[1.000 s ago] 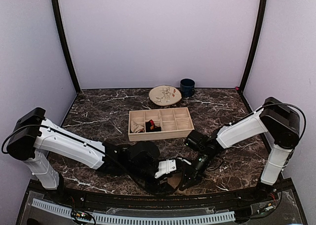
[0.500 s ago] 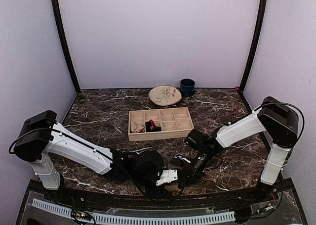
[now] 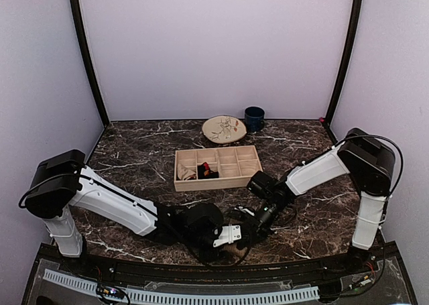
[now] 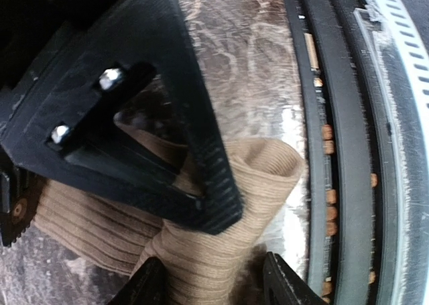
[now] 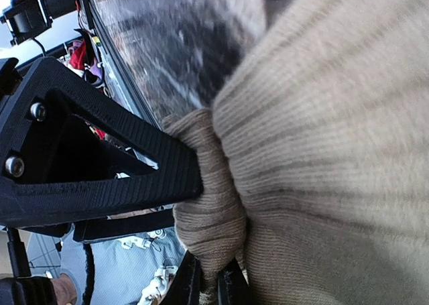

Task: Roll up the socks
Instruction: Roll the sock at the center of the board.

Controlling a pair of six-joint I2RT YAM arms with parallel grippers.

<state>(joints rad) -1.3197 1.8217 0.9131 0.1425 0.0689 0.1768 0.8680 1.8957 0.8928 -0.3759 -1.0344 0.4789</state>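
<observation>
The plain tan ribbed sock [image 4: 268, 177] lies partly rolled at the table's near edge. My left gripper [image 4: 214, 286] straddles its rolled end, a fingertip against each side, closing on it. My right gripper [image 5: 209, 286] is shut on a pinched fold of the same sock [image 5: 322, 151]. In the left wrist view the right gripper's black finger [image 4: 167, 137] rests on top of the roll. From above, both grippers meet low in the middle, left [image 3: 230, 240] and right [image 3: 251, 232]. The striped sock [image 3: 188, 173] and the black argyle sock [image 3: 207, 171] sit in the wooden tray [image 3: 218, 183].
A patterned plate [image 3: 224, 129] and a dark blue cup [image 3: 254, 118] stand at the back of the marble table. The table's black rim and rail [image 4: 348, 151] run right beside the sock.
The left arm has lowered its gripper and narrowed it slightly on the sock. The right gripper has drawn a little left, pinch unchanged.
</observation>
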